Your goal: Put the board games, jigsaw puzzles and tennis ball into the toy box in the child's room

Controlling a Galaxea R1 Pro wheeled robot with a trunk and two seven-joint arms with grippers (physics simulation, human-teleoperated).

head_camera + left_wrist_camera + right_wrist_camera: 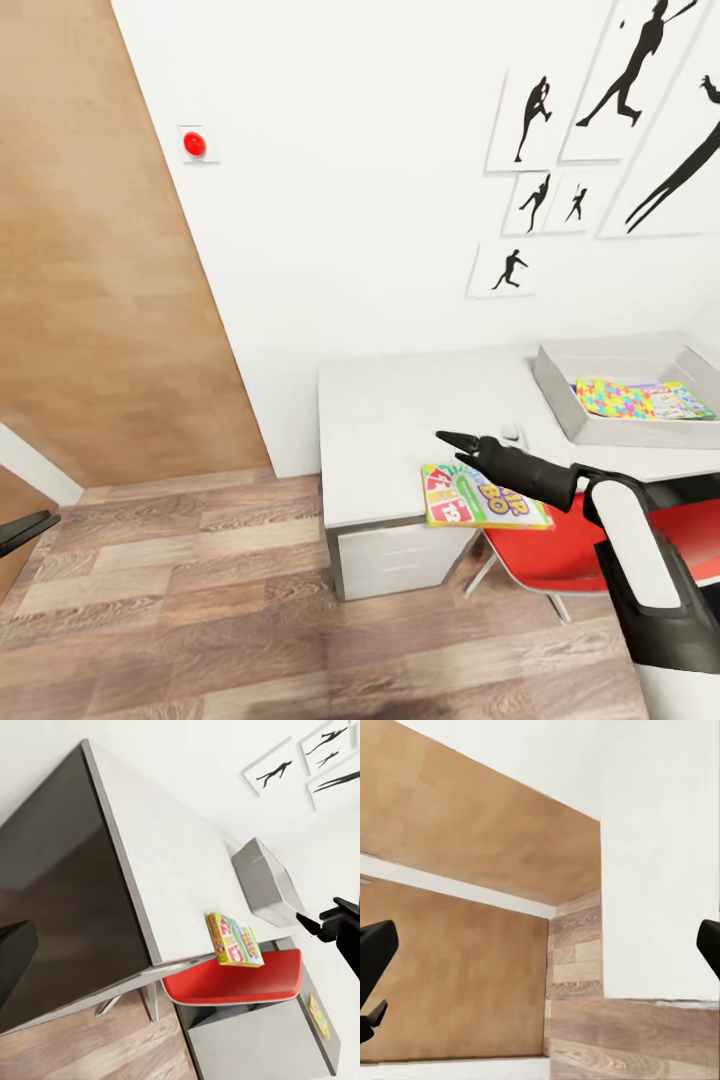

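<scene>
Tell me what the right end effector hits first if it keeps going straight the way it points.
Probably nothing soon. The right end effector points across the table toward the wardrobe door and floor. Between its fingertips the way looks free; depth is unclear.

A red chair (560, 545) is tucked under the desk's front edge, its seat partly beneath the top. A round red button on a white plate (195, 145) is fixed to the white wall, near the brown wooden panel (90, 260).
</scene>
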